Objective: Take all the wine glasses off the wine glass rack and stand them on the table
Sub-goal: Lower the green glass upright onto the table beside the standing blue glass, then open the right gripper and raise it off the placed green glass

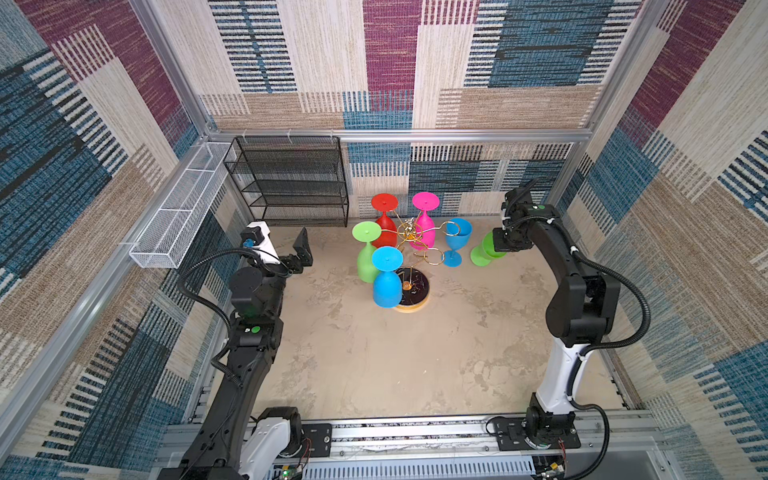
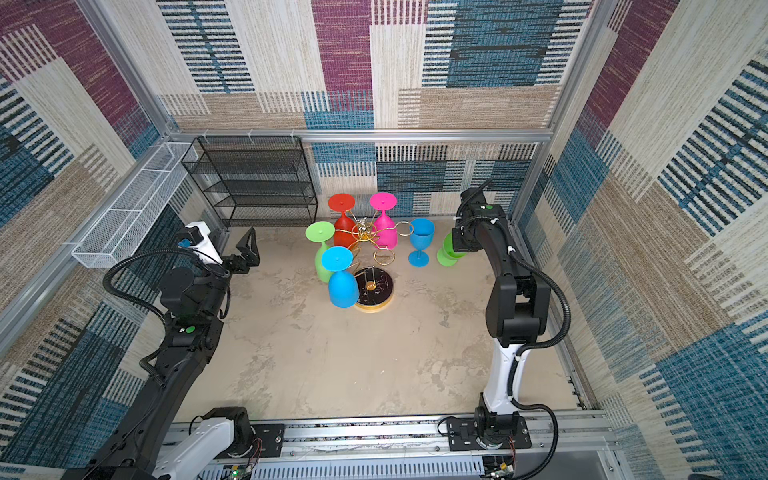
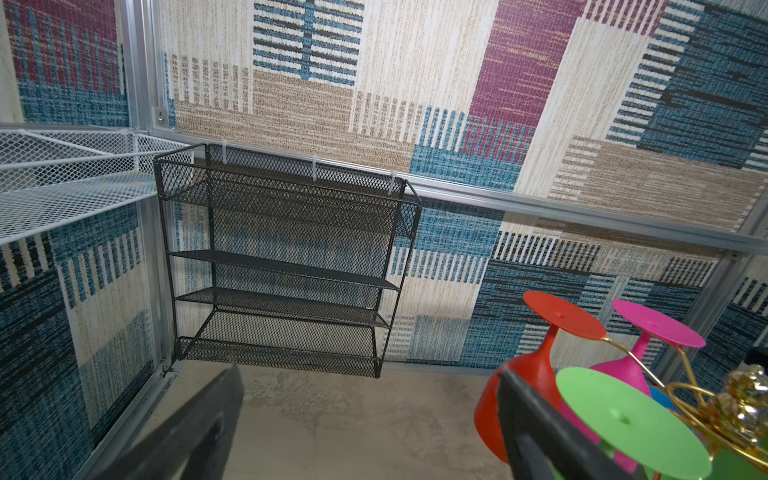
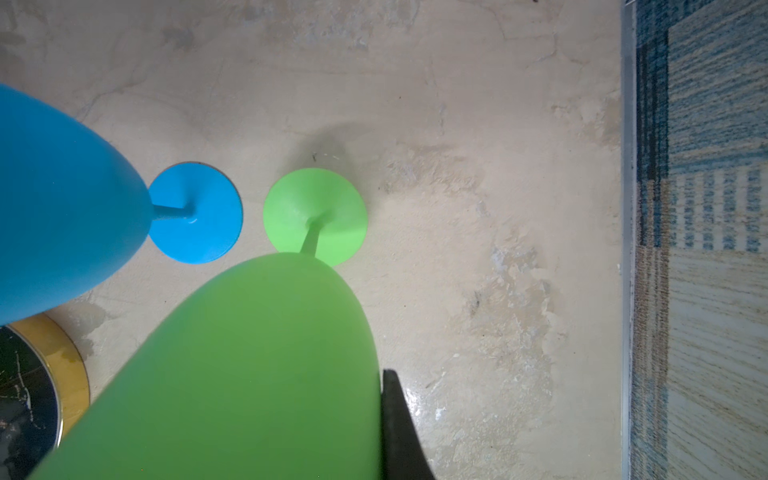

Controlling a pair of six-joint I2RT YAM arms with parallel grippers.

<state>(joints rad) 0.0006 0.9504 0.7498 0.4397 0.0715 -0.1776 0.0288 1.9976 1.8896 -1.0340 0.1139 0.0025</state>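
The wine glass rack (image 1: 409,232) (image 2: 365,230), a gold wire stand on a round black base (image 1: 415,286), stands mid-table. Red (image 1: 384,224), pink (image 1: 426,220), green (image 1: 366,253) and blue (image 1: 387,276) glasses hang upside down from it. To its right, my right gripper (image 1: 500,243) (image 2: 459,243) is shut on the rim of a green wine glass (image 1: 484,251) (image 4: 249,353) that is off the rack and tilted. The glass foot (image 4: 316,208) points at the tabletop; I cannot tell if it touches. One finger (image 4: 397,424) shows outside the bowl. My left gripper (image 1: 301,251) (image 3: 365,436) is open and empty, left of the rack.
A blue glass (image 1: 457,241) (image 4: 195,212) stands upright on the table between the rack and the held glass. A black mesh shelf unit (image 1: 291,183) stands at the back left, with a long white mesh basket (image 1: 178,212) on the left wall. The right wall frame (image 4: 627,249) is close.
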